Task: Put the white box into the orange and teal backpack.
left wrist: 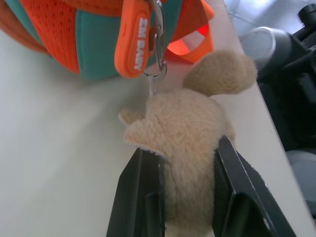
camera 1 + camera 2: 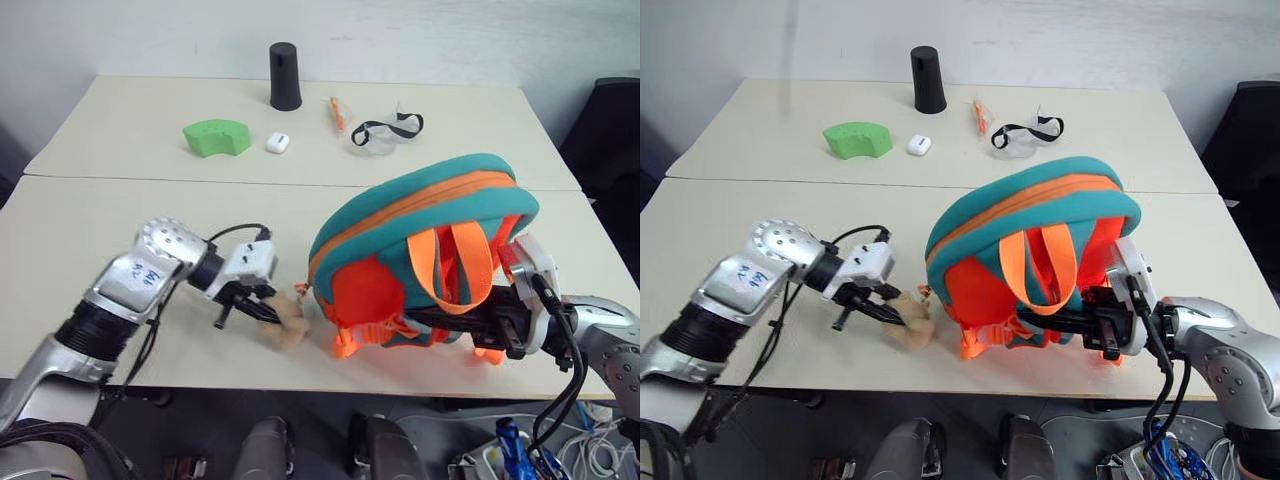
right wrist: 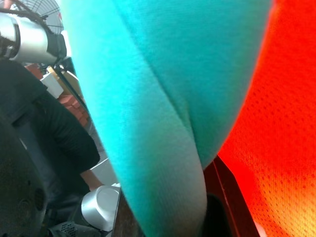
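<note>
- Left gripper (image 1: 185, 197) jaws clamp the plush bear (image 1: 190, 138); right gripper (image 2: 1080, 322) jaws pinch the orange and teal backpack (image 2: 420, 250), near right.
- Far side: black cup (image 2: 285, 76), green block (image 2: 217, 137), small white case (image 2: 277, 143), goggles (image 2: 385, 131).

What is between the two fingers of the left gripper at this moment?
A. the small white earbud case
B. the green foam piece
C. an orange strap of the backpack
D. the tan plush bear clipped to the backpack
D: in the left wrist view the left gripper has its fingers on either side of the tan plush bear, which hangs by a clip from the orange and teal backpack.
</note>
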Controlling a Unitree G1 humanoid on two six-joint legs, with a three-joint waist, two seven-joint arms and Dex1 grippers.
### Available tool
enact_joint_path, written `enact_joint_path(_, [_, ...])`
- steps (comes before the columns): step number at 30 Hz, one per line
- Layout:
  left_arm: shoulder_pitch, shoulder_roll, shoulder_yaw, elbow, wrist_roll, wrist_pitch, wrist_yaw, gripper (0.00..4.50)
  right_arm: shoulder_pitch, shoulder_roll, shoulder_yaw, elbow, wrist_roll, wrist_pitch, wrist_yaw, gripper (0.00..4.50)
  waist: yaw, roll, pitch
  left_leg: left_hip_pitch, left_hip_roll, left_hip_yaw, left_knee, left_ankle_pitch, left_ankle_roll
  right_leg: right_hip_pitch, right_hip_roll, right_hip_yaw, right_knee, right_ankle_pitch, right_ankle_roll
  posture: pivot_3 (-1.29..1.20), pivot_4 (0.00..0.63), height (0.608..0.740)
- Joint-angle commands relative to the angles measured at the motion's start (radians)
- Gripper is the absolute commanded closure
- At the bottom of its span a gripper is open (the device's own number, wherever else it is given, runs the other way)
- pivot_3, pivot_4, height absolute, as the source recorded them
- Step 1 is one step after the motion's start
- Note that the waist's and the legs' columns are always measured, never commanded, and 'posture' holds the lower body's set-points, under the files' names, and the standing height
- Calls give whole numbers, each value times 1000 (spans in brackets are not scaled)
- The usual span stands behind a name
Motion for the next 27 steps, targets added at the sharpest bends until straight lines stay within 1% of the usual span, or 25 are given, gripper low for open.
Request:
enact_joint_path(1, [18,-65,-1,28,42,14,76,3737,0,-15,-42,-13,-5,-22,1,4500,1,1,0,0,0,0,0,0,0,0,0,0,0,0,0,0,150,740])
enact_joint_path(3, [10,-84,21,33,33,31,86,3737,8,-30,-36,-11,-38,-32,14,4500,0,1,0,0,0,0,0,0,1,1,0,0,0,1,1,0,150,740])
enact_joint_path(7, [0,-81,60,36,2,73,63,3747,1,-64,-52,15,-3,30,15,3207,-3,1,0,0,0,0,0,0,1,0,0,0,0,1,1,0,150,740])
enact_joint_path(9, [-2,-70,84,37,-20,106,51,3086,19,-91,-62,10,-30,17,38,2483,-4,1,0,0,0,0,0,0,1,0,0,0,0,1,1,0,150,740])
enact_joint_path(10, [0,-63,96,30,-32,121,42,2849,34,-106,-74,12,-51,2,50,2190,-3,1,0,0,0,0,0,0,1,0,0,0,0,1,1,0,150,740])
enact_joint_path(12, [5,-52,112,18,-50,140,28,2115,54,-124,-92,21,-77,-16,63,1425,-3,1,0,0,0,0,0,0,1,0,0,-1,0,1,1,0,150,740])
enact_joint_path(16, [29,-7,176,-38,-125,208,-7,804,125,-171,-203,87,-114,-33,103,27,-3,1,0,0,0,0,0,0,1,0,0,-1,0,1,1,0,150,740])
enact_joint_path(18, [41,18,209,-63,-160,242,-19,172,179,-196,-265,105,-128,-39,145,0,-3,1,0,0,0,0,0,0,1,0,0,-1,-1,1,1,0,150,740])
enact_joint_path(19, [52,44,236,-80,-185,262,-34,47,219,-215,-322,127,-138,-40,180,0,-3,1,0,0,0,0,0,0,1,0,0,0,-1,1,1,0,150,740])
enact_joint_path(21, [72,88,276,-108,-223,290,-57,47,268,-239,-408,156,-140,-30,223,0,-3,1,0,-1,1,0,0,0,1,0,1,-1,-1,1,1,0,150,740])
enact_joint_path(25, [137,217,437,-156,-328,347,-100,47,314,-274,-640,238,-124,-2,289,0,-7,1,0,0,1,0,0,0,1,0,0,0,-1,1,1,0,150,740])
enact_joint_path(27, [143,235,498,-163,-373,381,-76,47,312,-276,-683,254,-109,22,287,0,-7,1,0,1,2,0,0,-1,0,0,0,0,-1,0,1,0,150,740])
